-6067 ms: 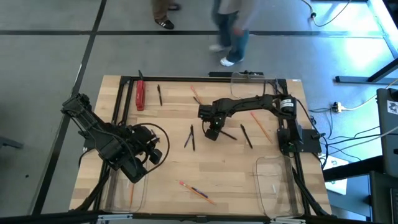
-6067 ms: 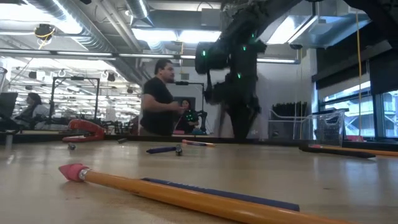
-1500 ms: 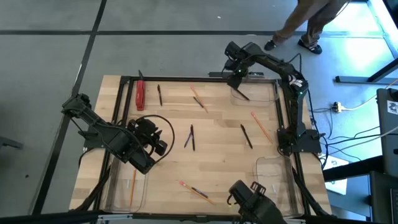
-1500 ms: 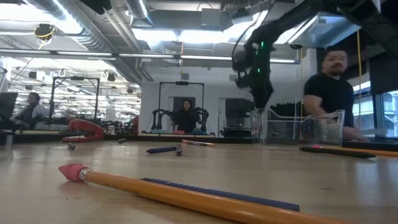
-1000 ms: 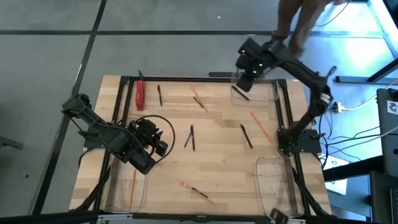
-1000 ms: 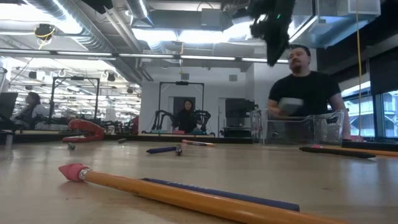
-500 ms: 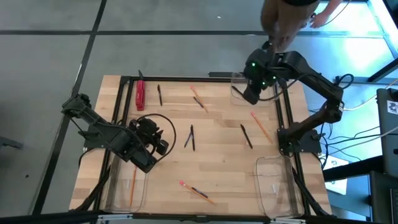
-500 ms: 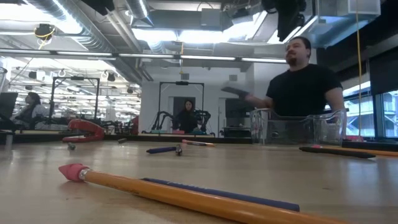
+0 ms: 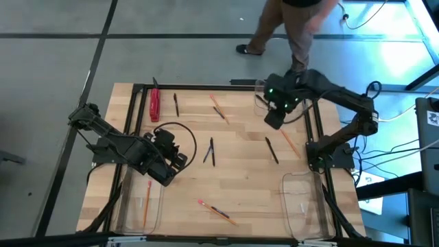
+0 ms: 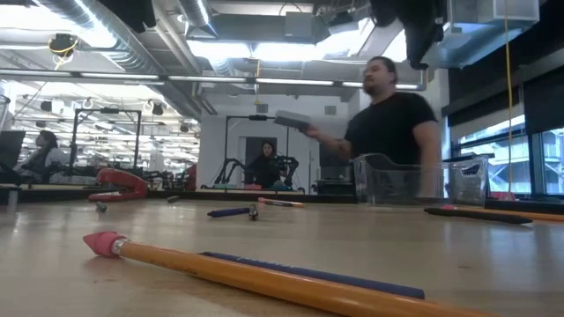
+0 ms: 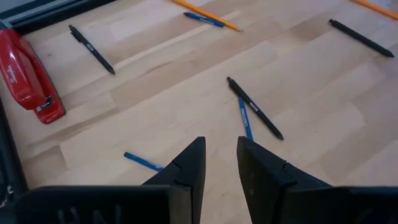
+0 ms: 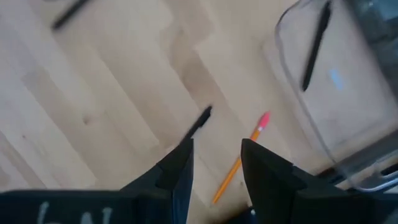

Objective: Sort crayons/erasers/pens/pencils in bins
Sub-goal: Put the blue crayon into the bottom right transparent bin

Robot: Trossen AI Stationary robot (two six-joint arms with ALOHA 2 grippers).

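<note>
The light wooden table (image 9: 233, 185) carries three clear plastic rectangular bins, with a person in a dark shirt (image 10: 392, 119) standing beyond its far edge. The right arm's dark two-finger gripper (image 12: 214, 163) hangs above the far right part of the table; its jaws stand apart with a plain gap between them and hold nothing. Just ahead of these jaws lies the far right clear bin (image 12: 292, 87), with one thin black pen (image 12: 315, 45) lying inside it. Directly before the jaw tips, on bare wood, lie a yellow pencil with a pink eraser end (image 12: 239, 160) and a second black pen (image 12: 198, 122), the two close together but apart. The left arm's dark two-finger gripper (image 11: 219, 163) waits high over the left part of the table; its jaws are parted by a narrow gap and are likewise empty. Ahead of these jaws a black pen (image 11: 255, 109) lies crossed over a thin blue stick (image 11: 245, 118), the two touching. A shorter blue stick (image 11: 143, 161) lies below the left gripper's fingertips. Farther ahead lie another black pen (image 11: 91, 49) and a red stapler (image 11: 28, 74), well apart from the jaws. The near left clear bin (image 9: 127, 206) holds one orange-yellow pencil (image 9: 147, 202). The near right clear bin (image 9: 302, 202) lies well behind the right jaws; it is empty.
</note>
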